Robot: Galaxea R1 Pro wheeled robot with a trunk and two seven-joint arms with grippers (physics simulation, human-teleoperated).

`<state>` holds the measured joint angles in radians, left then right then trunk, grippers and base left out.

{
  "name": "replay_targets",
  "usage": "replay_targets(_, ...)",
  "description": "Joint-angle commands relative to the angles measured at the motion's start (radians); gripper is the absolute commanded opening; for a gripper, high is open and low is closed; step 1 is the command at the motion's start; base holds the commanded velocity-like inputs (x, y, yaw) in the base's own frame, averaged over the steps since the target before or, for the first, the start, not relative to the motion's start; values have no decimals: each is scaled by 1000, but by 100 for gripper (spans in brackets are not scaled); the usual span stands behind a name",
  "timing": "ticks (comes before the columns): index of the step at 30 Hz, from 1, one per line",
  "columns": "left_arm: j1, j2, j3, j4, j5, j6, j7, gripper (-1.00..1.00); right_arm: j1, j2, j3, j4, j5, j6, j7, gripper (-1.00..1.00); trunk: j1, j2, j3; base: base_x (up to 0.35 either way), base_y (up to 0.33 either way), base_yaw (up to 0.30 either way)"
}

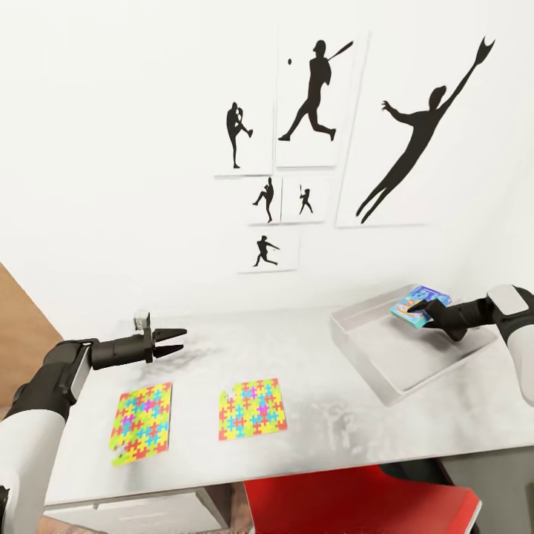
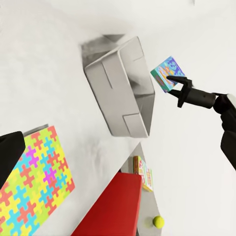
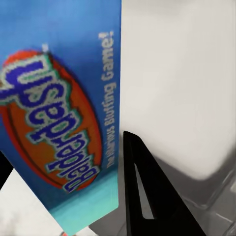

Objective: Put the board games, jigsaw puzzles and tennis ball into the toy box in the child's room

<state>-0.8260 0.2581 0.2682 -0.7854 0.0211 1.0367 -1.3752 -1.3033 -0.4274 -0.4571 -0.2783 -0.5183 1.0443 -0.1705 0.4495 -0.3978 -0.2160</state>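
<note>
- Head view: The right gripper (image 1: 429,317) holds a board game (image 1: 420,305) over the far corner of the toy box (image 1: 371,360), which sits at the right end of the table (image 1: 311,415). The jaws are closed on the near edge of the game, which hangs above the box floor rather than resting on it. Two jigsaw puzzles (image 1: 142,423) (image 1: 252,409) lie flat on the tabletop, well apart from the box. The left gripper (image 1: 172,343) hovers above the table beyond the puzzles, jaws partly parted and empty. A red chair (image 1: 363,504) is tucked under the near edge.
- Left wrist view: The box shows as a shallow grey tray, with the game pinched at one edge by the right gripper (image 2: 173,81) just past the rim. One puzzle (image 2: 34,182) lies on the table close by. On the bed beyond the chair sit another board game (image 2: 144,173) and a tennis ball (image 2: 158,221), not on the table.
- Right wrist view: The game's printed blue face (image 3: 64,108) stands close against the camera, one dark finger (image 3: 142,196) pressed to its side and the box wall behind.
- Handling, as a judgement: the game looks light, stiff and smooth-faced, so an edge pinch should hold but could pivot. The puzzles look thin and floppy, best taken by an edge that overhangs or slid to the table's rim; the ball will roll if nudged.
</note>
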Motion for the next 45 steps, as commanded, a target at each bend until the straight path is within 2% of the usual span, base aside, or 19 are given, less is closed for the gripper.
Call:
replay_targets(1, -1, 0, 0, 0, 1, 11, -2, 100, -2, 1, -4, 0, -10, 3, -11, -100, 1, -2, -4, 0, 0, 0)
replay_targets(12, -1, 0, 0, 0, 2, 11, -2, 100, -36, 9, -3, 52, -9, 3, -15, -100, 1, -2, -22, 0, 0, 0)
replay_targets(29, -1, 1, 0, 0, 2, 11, -2, 100, -40, 9, -4, 57, -11, 3, -45, -100, 1, -2, -50, 0, 0, 0)
replay_targets(37, -1, 0, -1, 0, 2, 11, -2, 100, -41, 4, -6, 58, -17, 3, -47, -100, 1, -2, -63, 0, 0, 0)
replay_targets(45, -1, 1, 0, 0, 2, 11, -2, 100, -66, -4, -6, 58, -18, 3, -47, -100, 1, -2, -76, 0, 0, 0)
